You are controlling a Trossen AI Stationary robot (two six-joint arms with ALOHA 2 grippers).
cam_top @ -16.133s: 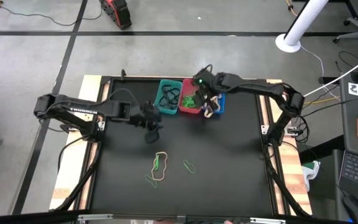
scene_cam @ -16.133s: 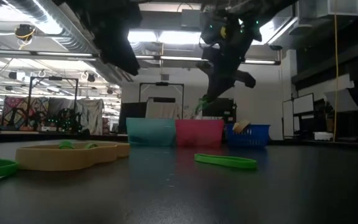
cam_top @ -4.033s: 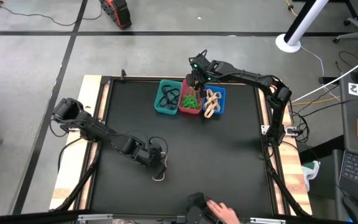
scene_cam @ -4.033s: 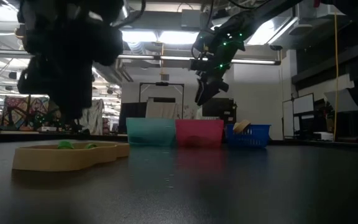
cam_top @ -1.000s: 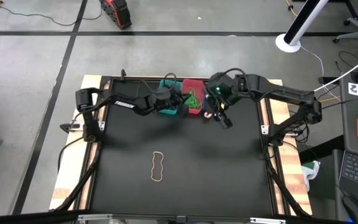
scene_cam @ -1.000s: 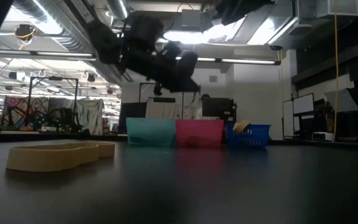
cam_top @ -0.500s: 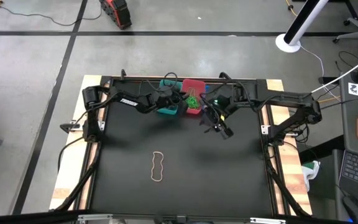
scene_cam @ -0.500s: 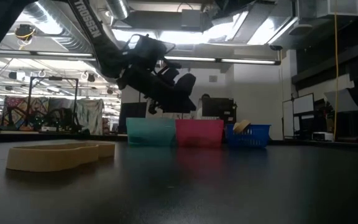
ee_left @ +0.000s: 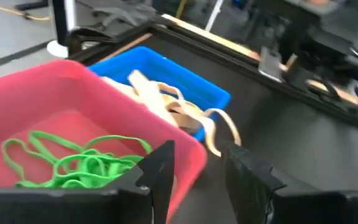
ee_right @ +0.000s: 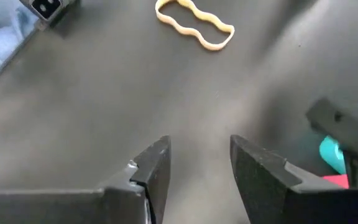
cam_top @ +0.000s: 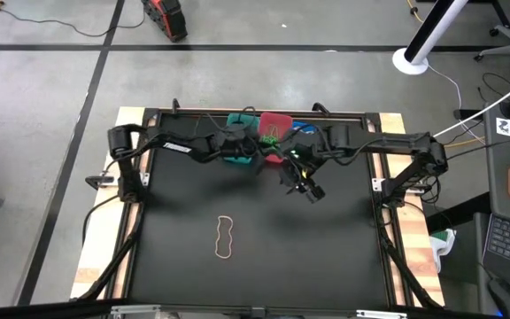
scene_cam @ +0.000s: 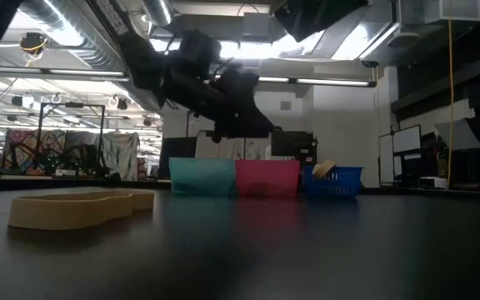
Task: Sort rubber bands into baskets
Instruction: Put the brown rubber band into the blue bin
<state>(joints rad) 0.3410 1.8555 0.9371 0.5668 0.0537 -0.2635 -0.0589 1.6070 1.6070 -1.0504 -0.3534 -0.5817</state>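
Your left end effector (cam_top: 253,153) hangs over the row of baskets at the far edge of the counter (cam_top: 326,257), above the red basket (ee_left: 73,118), with its fingers (ee_left: 160,171) parted a little and nothing between them. In the left wrist view that red basket holds a tangle of green rubber bands (ee_left: 73,163). The blue basket (ee_left: 166,78) sits just beside it with tan rubber bands (ee_left: 166,106) inside, one loop draped over its wall. The teal basket (scene_cam: 202,177) stands at the other end of the row; from above it looks mostly hidden under the left arm, though you cannot be sure from that view.

Your right end effector (cam_top: 310,190) hovers over the dark counter just in front of the baskets, its fingers (ee_right: 153,168) set apart at a moderate gap and empty.

One tan rubber band (cam_top: 225,237) lies flat on the counter, well apart from the baskets on the near side, in a wavy elongated loop. The right wrist view shows it ahead of that arm's fingers, not touching anything.
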